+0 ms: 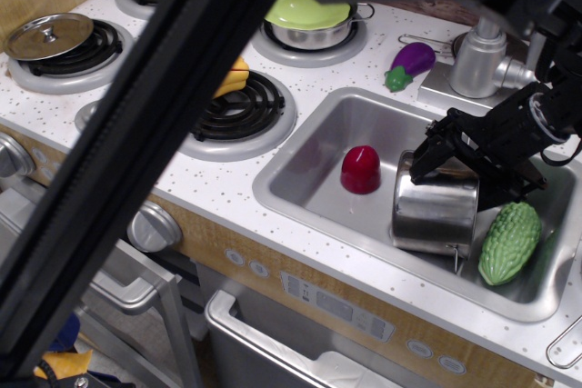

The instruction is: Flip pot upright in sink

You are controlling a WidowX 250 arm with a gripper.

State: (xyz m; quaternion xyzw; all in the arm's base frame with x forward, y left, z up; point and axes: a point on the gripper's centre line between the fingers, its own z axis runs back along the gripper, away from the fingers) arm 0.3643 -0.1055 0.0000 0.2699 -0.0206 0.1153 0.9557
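1. Your pot (435, 211) lies on its side in the right half of the sink (309, 147). Its axis runs roughly from left to right, and its curved wall faces up at you.
2. The right end is the mouth; the gripper covers the far side. A thin wire handle pokes out at the pot's near right corner.
3. Your gripper (473, 161) sits over the far side of the pot, its black fingers spread wide, one at the pot's far left corner and one toward its far right. It looks unclenched, and you cannot tell whether the fingers touch the steel.
4. Just left of the pot, apart from it, a red vegetable (361, 169) stands on the sink floor.
5. Just right of the pot, close against its side, lies a bumpy green gourd (509, 242); it crowds that side.
6. Behind the pot, on the counter past the sink's back edge, you see the steel faucet (479, 59) and, left of it, a purple eggplant (409, 64).
7. Far left of the pot, beyond the sink, a yellow pepper (236, 77) rests on a burner, and a green-lidded pot (314, 17) sits on the burner behind.
8. A wide black bar (136, 161) crosses your view diagonally, hiding much of the stove.
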